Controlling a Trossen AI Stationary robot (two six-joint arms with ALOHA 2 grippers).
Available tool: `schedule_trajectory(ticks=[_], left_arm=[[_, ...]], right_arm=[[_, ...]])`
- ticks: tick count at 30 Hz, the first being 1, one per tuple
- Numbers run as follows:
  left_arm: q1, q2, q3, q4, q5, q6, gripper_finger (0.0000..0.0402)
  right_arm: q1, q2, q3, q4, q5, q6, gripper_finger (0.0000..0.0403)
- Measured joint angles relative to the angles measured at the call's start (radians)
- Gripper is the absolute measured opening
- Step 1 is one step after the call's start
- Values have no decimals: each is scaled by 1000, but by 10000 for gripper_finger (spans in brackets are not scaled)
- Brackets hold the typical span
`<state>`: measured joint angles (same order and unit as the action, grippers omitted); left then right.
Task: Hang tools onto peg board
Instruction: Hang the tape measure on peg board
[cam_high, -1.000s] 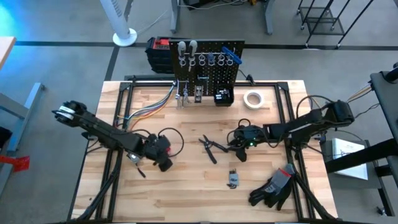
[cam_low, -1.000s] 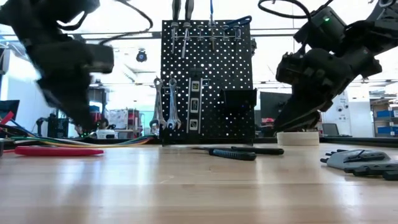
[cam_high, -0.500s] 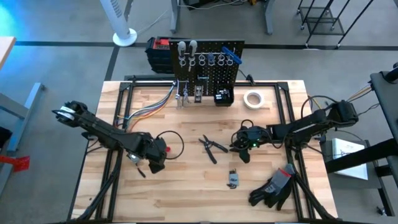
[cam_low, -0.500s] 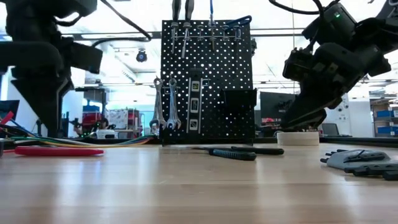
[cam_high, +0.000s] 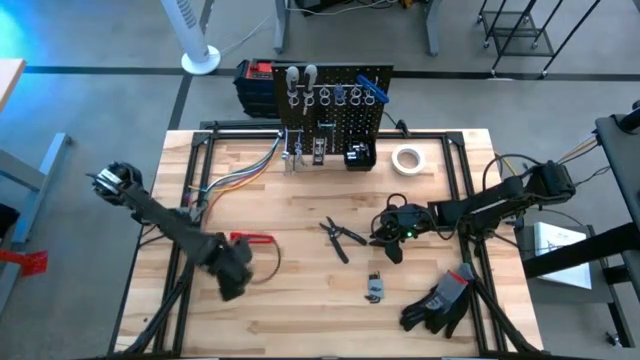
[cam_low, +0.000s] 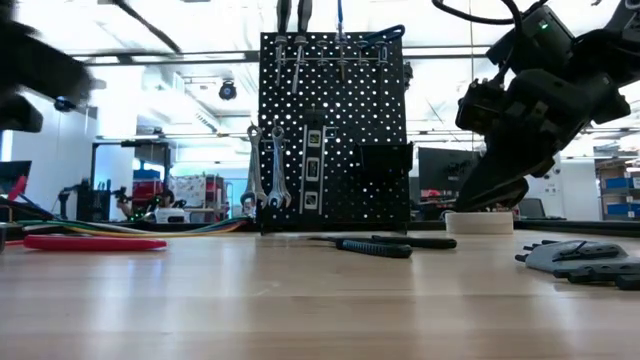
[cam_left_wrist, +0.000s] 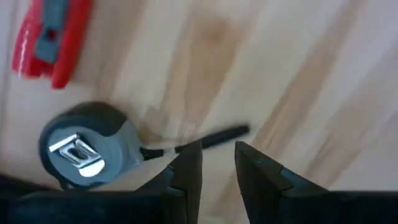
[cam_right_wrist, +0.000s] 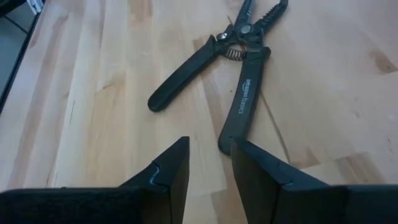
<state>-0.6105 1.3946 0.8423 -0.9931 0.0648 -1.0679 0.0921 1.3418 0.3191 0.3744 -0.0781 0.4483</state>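
Observation:
Black pliers (cam_high: 339, 238) lie flat on the table's middle, handles spread; the right wrist view shows the pliers (cam_right_wrist: 239, 68) just ahead of my right gripper (cam_right_wrist: 208, 146), which stands open by a narrow gap, slanting down, touching nothing. My left gripper (cam_high: 232, 282) hovers over the near left of the table, pointing down, open by a narrow gap (cam_left_wrist: 217, 149) with bare wood between the fingers. Below it lie a grey round tool (cam_left_wrist: 87, 146) with a black strap (cam_left_wrist: 208, 137) and a red-handled tool (cam_high: 252, 239). The peg board (cam_high: 333, 110) stands at the far edge, several tools hanging on it.
A white tape roll (cam_high: 406, 159) lies right of the peg board. Black gloves (cam_high: 440, 300) lie at the near right, a small silver item (cam_high: 374, 287) near the middle front. A red-and-black box (cam_high: 255, 82) sits behind the board's left. Coloured cables (cam_high: 240, 180) run across the far left.
My left gripper has moved toward the table's near edge and a little left, has risen, and has tipped until it points straight down. The red-handled tool that it covered now lies in plain view. My right gripper has kept still.

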Motion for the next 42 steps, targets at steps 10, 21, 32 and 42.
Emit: schedule_trajectory(ticks=[10, 21, 32, 42], left_arm=[[-188, 146, -2, -11, -89, 312, 84], [-188, 310, 4, -20, -89, 430, 82], [-150, 284, -4, 23, -85, 26, 7], [-137, 197, 34, 243, -369, -23, 0]], right_arm=[[2, -1, 0, 3, -1, -4, 103], [2, -1, 0, 6, -1, 11, 103], [2, -1, 0, 15, -2, 13, 103], [2, -10, 1, 101, -8, 17, 103]])
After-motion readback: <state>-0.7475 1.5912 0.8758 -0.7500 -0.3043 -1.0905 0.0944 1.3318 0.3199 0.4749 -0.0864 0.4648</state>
